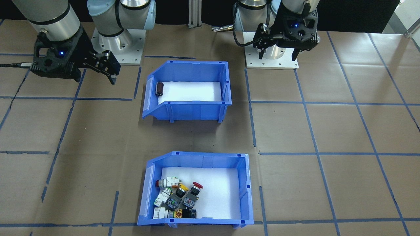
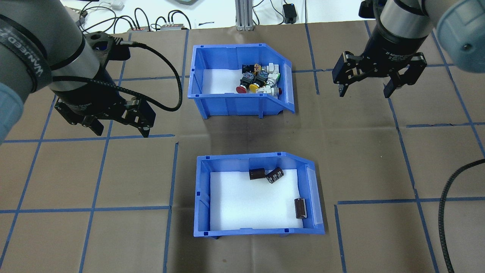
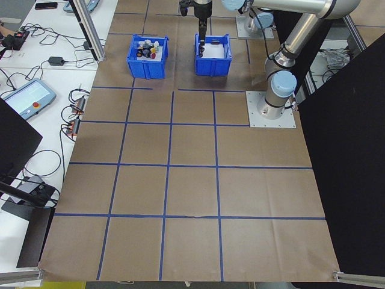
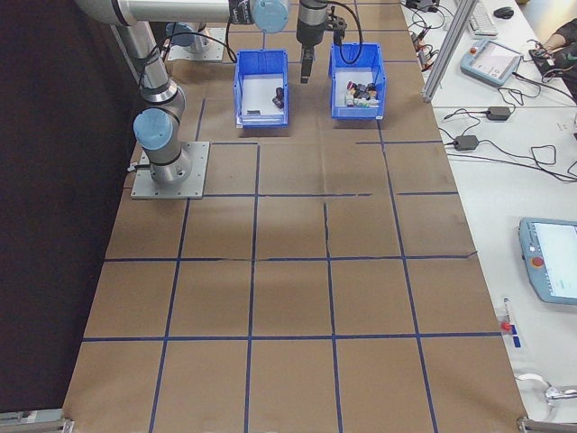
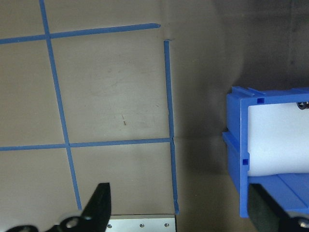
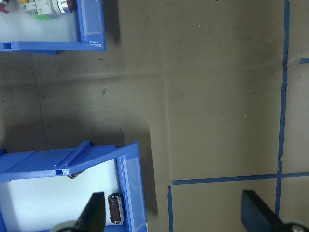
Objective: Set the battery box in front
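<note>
- The battery box (image 2: 257, 197) sits on the brown paper-covered table (image 2: 379, 159), on the robot's side of the second bin, with its sloped cut-away end toward the robot's right.
- On its white liner (image 2: 246, 204) lie three dark brown cylinder batteries — two (image 2: 265, 174) close together by the far wall, one (image 2: 300, 208) alone near the cut-away end.
- The switch bin (image 2: 238, 81), the same blue shape, stands farther from the robot — well apart from the battery box, with bare paper between them. A heap of red, yellow and white push-button switches (image 2: 259, 79) fills the corner by its cut-away end.
- The left gripper (image 2: 119, 131) hangs above the table off the battery box's closed end, fingers spread wide and gripping nothing; its wrist view shows the box's corner (image 5: 251, 159) between the two fingertips (image 5: 99, 203).
- The right gripper (image 2: 365, 91) hovers over bare paper to the right of the switch bin, fingers likewise apart and empty. Its wrist view takes in the cut-away ends of both bins, with one battery (image 6: 115, 208) at the rim of the nearer one.
- Blue tape lines (image 2: 98, 174) divide the paper into squares.
- Cables (image 2: 151, 22) lie beyond the far edge of the table.
</note>
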Robot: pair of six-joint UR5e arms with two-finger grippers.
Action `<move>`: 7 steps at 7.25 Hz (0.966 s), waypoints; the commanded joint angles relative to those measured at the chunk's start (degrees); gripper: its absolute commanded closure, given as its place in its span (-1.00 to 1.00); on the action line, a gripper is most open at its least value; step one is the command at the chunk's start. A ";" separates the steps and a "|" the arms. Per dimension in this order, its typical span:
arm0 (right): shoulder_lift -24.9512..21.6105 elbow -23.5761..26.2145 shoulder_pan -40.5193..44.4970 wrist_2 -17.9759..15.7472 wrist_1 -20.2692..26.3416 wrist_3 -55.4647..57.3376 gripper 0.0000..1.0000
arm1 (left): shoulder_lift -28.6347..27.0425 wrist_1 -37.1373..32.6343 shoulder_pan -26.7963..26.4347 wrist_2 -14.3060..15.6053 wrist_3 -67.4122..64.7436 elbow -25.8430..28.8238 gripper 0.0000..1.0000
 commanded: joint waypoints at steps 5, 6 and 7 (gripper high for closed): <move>5.34 -6.82 0.15 0.19 0.57 -14.94 -1.00 | 0.22 0.14 -0.73 -0.70 -3.18 0.00 -0.99; 8.59 -10.52 0.24 0.19 0.75 -18.68 -1.00 | 0.13 -0.03 -1.60 -1.05 -12.69 -0.17 -0.99; 11.49 -13.60 0.33 0.19 0.58 -26.47 -1.00 | 0.83 -0.12 -3.44 -2.62 -22.27 -0.79 -0.99</move>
